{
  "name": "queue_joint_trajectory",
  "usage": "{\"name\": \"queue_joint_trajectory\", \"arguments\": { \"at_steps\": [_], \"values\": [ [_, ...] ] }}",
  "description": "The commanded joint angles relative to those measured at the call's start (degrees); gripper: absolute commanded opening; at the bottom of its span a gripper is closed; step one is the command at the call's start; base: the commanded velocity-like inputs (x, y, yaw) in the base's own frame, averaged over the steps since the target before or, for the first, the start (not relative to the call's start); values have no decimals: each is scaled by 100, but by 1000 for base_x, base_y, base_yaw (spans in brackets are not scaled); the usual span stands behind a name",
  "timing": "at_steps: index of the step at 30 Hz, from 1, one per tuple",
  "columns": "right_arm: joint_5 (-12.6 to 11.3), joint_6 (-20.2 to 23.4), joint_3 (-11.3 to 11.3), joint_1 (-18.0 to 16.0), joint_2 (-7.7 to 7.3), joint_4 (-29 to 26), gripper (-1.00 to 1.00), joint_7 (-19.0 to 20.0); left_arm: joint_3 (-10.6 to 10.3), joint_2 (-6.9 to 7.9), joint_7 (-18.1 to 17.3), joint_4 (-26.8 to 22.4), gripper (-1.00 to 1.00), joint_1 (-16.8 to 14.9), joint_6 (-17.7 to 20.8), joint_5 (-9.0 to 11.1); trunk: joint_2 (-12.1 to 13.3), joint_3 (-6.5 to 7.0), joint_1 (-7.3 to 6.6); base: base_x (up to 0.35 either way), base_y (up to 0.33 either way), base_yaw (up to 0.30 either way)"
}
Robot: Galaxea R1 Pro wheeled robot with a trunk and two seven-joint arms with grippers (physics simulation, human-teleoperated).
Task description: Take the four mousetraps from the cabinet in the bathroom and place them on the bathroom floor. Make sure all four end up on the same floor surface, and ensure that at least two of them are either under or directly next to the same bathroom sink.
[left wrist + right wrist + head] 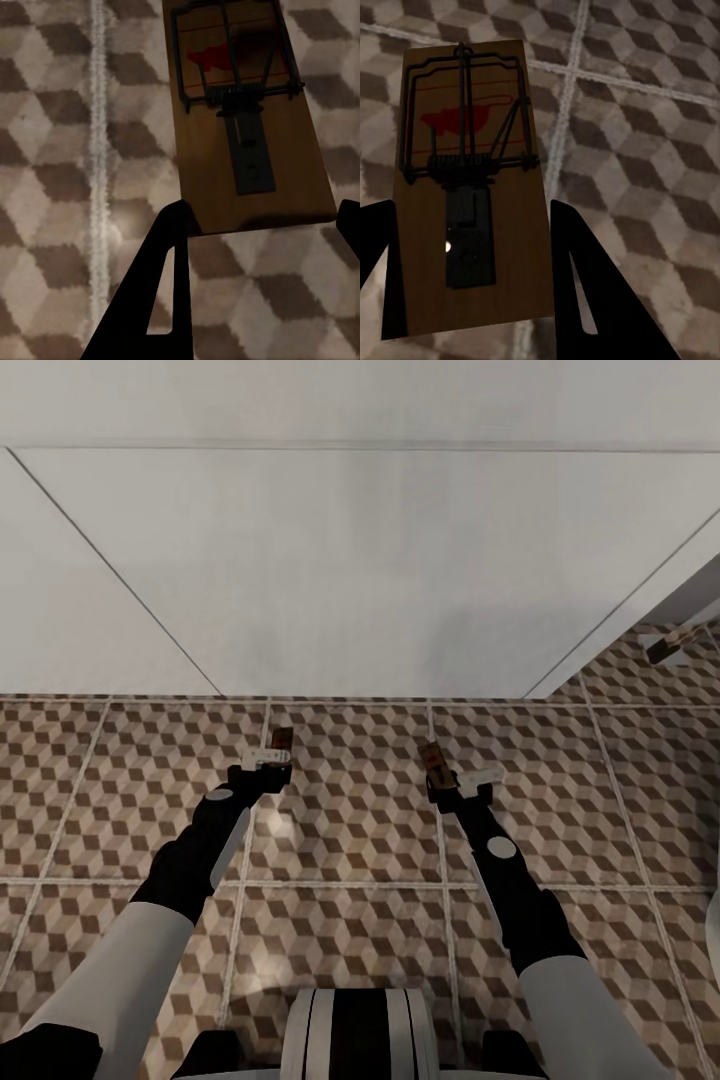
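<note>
— Head view first: what are the two arms carrying?

— Each holds a small flat brown wooden mousetrap. The left gripper (266, 764) has one (282, 740) sticking out past its fingertips, and the right gripper (462, 781) has another (432, 757), tilted slightly toward the left. Both hang over the bathroom floor (350, 830) of cube-patterned brown, beige and white tiles, just in front of a large white flat-fronted unit (360, 570).

— And up close?

— In the left wrist view the board (251, 135) is plain brown wood with a dark wire frame, a dark metal plate down its middle and a red mark under the wire. The black fingers (161, 285) sit at its near end, closed against its edges. The right wrist view shows the same build (472, 187) — red mark, wire bar, dark plate — with the black fingers (577, 277) pressed on either long side, clamping it.

— Are the traps touching the tiles?

— I cannot tell; both look raised above the floor.
</note>
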Motion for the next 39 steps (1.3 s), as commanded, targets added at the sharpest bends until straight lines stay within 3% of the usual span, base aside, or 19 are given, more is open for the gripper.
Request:
{"name": "queue_joint_trajectory", "arguments": {
  "at_steps": [1, 8, 25, 34, 39],
  "values": [
    [29, -1, -11, -1, 3, -6, -100, 8, -16, 2, 50, -14, -100, -2, 29, 39, -1, -9, -1, 0, 0, 0],
    [29, -1, -11, -3, 3, -15, -100, 8, -18, 9, 51, 13, -100, -2, 31, 38, -1, -65, -1, 0, 0, 0],
    [29, -31, -11, -1, 9, -15, -100, 8, -18, 8, 51, -5, -100, 7, 31, 22, -24, -518, 43, 0, 0, 0],
    [38, -58, -11, -1, 8, -15, -100, -47, -18, 3, 51, -420, -100, 7, 57, 22, -24, -519, 43, 0, 0, 0],
    [125, 12, 194, -2, 134, -211, -100, -565, -18, 6, 51, -849, -100, 11, 66, 22, -24, -519, 43, 0, 0, 0]
  ]
}}
